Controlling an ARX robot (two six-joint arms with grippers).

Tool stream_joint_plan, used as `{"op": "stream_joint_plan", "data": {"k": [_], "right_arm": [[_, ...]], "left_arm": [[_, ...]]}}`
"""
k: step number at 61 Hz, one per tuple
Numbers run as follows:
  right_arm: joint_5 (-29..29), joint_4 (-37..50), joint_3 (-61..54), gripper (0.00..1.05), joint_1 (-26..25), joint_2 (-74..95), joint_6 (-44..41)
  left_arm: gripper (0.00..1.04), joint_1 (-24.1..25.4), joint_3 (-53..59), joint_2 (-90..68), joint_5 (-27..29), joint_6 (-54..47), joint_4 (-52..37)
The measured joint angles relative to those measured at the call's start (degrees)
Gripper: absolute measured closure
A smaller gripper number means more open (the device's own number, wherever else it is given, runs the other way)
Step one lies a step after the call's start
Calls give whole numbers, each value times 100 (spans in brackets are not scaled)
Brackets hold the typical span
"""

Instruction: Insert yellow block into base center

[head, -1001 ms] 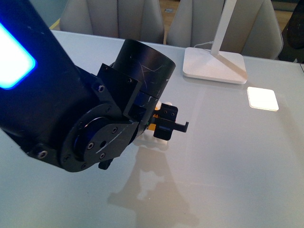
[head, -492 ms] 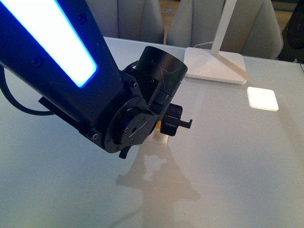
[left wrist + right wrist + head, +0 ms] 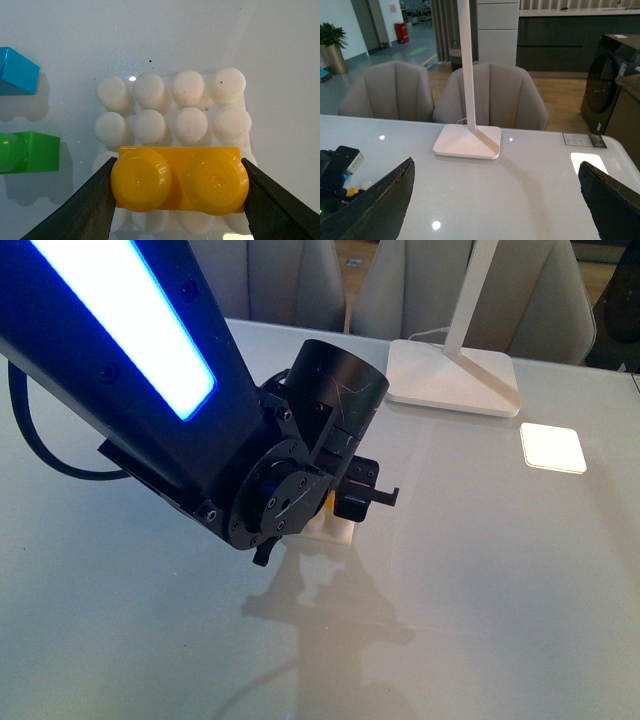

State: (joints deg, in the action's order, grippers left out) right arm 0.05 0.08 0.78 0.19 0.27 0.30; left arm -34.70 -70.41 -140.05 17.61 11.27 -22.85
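The yellow block (image 3: 179, 180) is pinched by its short ends in my left pincer (image 3: 179, 192), studs up, so its underside is free to meet the base (image 3: 190, 120). In the front view all this sits mid-frame, under my wrist. Two rows of base studs show bare beyond the block; I cannot tell whether it is pressed home. The green brick (image 3: 35, 152) and blue brick (image 3: 17, 70) lie aside. My right pincer (image 3: 495, 200) gapes wide, empty.

Black arm (image 3: 270, 490), blue light strip (image 3: 130, 310), black end effector (image 3: 362, 496).
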Motion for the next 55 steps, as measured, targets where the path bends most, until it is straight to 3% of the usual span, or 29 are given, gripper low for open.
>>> {"op": "stream_joint_plan", "data": {"k": [55], "right_arm": [[0, 0, 0, 9, 0, 0, 0]], "left_arm": [[42, 74, -39, -155, 2, -39, -46]]}}
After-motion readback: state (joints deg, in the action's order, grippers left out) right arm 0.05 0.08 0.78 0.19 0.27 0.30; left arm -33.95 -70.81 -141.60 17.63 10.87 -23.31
